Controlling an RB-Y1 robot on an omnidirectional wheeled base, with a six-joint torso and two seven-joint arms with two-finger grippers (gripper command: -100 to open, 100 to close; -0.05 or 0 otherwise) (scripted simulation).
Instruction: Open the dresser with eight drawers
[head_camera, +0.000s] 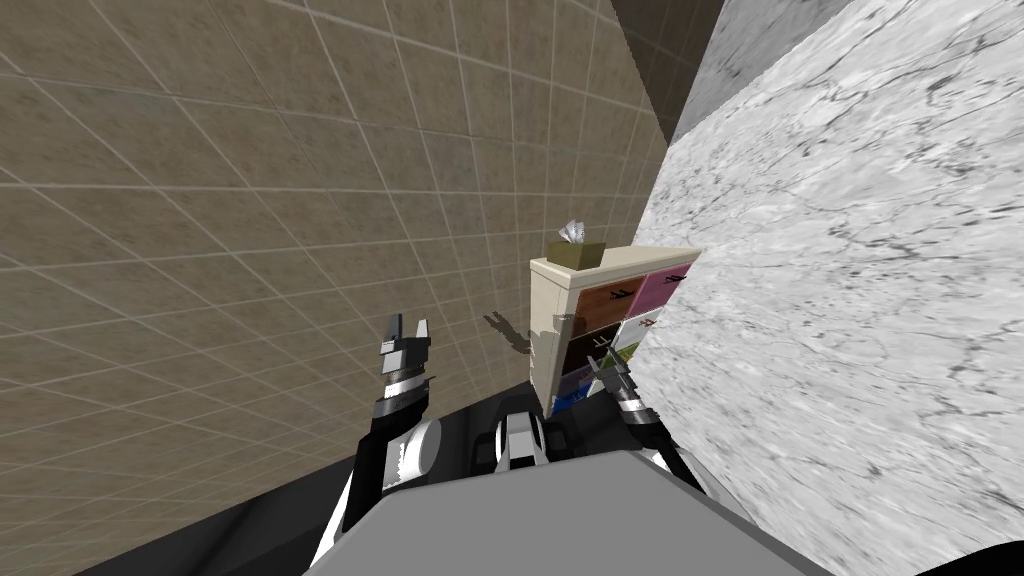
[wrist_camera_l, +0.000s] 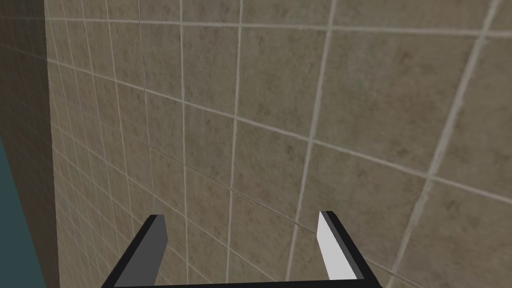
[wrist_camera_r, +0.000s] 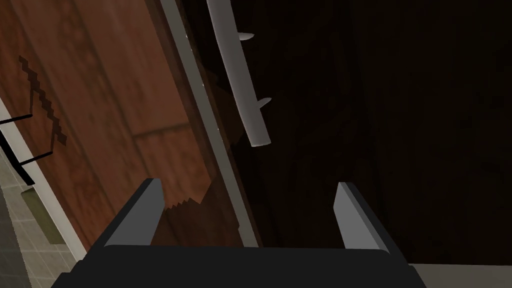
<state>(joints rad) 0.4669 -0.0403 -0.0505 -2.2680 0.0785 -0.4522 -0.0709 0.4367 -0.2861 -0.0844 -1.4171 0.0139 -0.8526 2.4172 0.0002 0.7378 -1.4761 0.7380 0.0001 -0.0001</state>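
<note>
The dresser is seen ahead and to the right, set against a marble wall by which its far drawers are cut off. Drawer fronts of several colours are shown, and their contents cannot be seen. A tissue box is placed on top, with a white tissue standing out of it. The right hand is held close to the drawer fronts, its fingers apart and clamped on nothing. Beyond them a brown wood front and a very dark front are seen, the dark one fitted with a grey bar handle that is not touched. The left hand is raised well apart from the dresser, fingers spread.
</note>
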